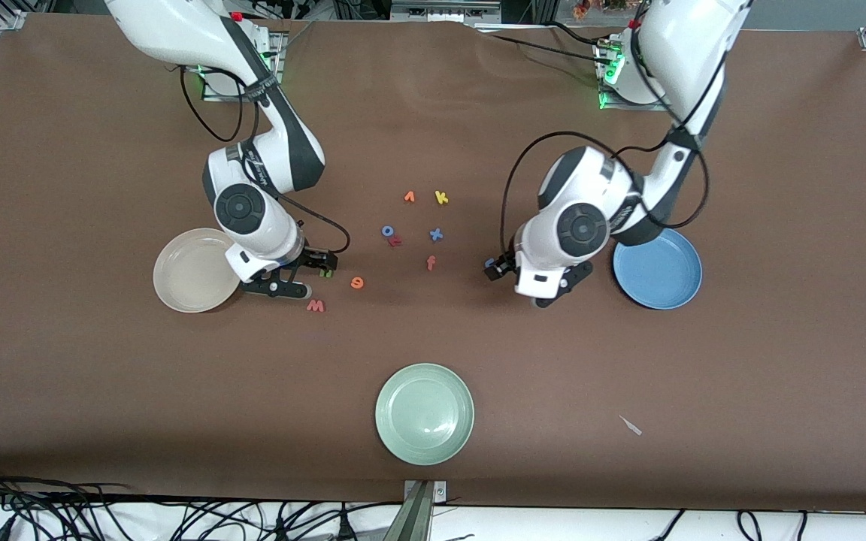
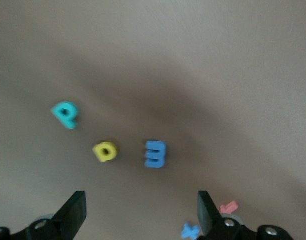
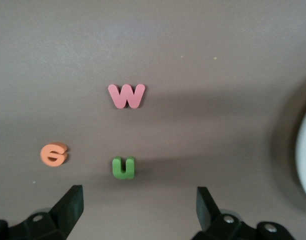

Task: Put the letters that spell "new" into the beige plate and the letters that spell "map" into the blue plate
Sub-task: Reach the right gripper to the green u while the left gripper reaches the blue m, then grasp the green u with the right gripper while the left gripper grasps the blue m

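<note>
The green n (image 3: 123, 167) lies on the table just ahead of my open right gripper (image 3: 138, 210), which hangs low beside the beige plate (image 1: 194, 270). The salmon w (image 3: 126, 95) and orange e (image 3: 54, 153) lie close by; in the front view I see the n (image 1: 325, 273), e (image 1: 357, 282) and w (image 1: 316, 306). My left gripper (image 2: 140, 215) is open and empty, low over the table beside the blue plate (image 1: 657, 268). Ahead of it lie the blue m (image 2: 155, 153), yellow a (image 2: 105, 151) and teal p (image 2: 66, 114). Both plates are empty.
Spare letters lie mid-table between the arms: yellow k (image 1: 441, 197), an orange letter (image 1: 409, 197), blue o (image 1: 388, 231), dark red r (image 1: 395, 241), blue x (image 1: 436, 234), orange f (image 1: 431, 262). A pale green plate (image 1: 425, 413) sits near the front edge, a white scrap (image 1: 631, 425) beside it.
</note>
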Controlling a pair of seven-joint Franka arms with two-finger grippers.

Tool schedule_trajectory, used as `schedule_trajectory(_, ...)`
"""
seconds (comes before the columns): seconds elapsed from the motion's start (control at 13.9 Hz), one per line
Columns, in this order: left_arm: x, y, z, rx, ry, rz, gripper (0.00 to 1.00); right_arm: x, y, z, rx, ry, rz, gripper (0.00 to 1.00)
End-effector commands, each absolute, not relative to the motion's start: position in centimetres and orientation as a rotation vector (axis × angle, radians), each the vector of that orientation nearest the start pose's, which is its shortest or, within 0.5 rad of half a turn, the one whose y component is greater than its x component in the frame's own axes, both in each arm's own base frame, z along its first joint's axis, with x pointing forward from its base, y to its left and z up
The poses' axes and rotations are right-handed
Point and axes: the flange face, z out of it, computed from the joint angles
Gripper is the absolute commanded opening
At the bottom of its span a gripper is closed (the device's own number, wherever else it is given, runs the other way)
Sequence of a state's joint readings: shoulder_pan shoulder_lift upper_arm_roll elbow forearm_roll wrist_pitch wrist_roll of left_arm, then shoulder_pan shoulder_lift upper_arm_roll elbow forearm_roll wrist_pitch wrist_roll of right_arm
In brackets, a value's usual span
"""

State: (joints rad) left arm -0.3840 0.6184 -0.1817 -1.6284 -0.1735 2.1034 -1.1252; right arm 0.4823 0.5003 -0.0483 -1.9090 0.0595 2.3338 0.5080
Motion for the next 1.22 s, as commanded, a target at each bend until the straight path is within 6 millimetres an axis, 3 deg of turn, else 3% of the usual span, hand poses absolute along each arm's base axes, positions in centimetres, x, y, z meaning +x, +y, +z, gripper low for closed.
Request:
schedule_trajectory(0.0,57.3,-36.7,23.0,-2.994,-1.121,0.411,0.87,56.2,27.3,20.2,-3.131,0.183,0.084,1.00)
schedule_trajectory(0.14,57.0,-37.4,21.1,-3.004,-1.078,0.365,0.83,56.4,27.4,19.2,-3.104,0.222,0.074,1.00)
schedule_trajectory(0.43,55.6,-38.3,19.8,-2.993,-0.988,0.345,0.83,56.0,27.6,18.3,-3.082,0.261,0.114,0.99)
schedule_trajectory(0.79,54.5,-38.4,17.8,-2.966,-0.918,0.336,0.78,55.5,28.1,18.0,-3.058,0.286,0.152,0.72)
schedule_trajectory(1.01,55.1,-38.0,17.4,-2.981,-0.932,0.304,0.76,55.6,27.9,18.0,-3.059,0.274,0.151,0.52)
schedule_trajectory(1.15,55.0,-38.3,16.7,-2.997,-0.935,0.288,0.68,55.7,27.8,18.1,-3.058,0.274,0.149,0.46)
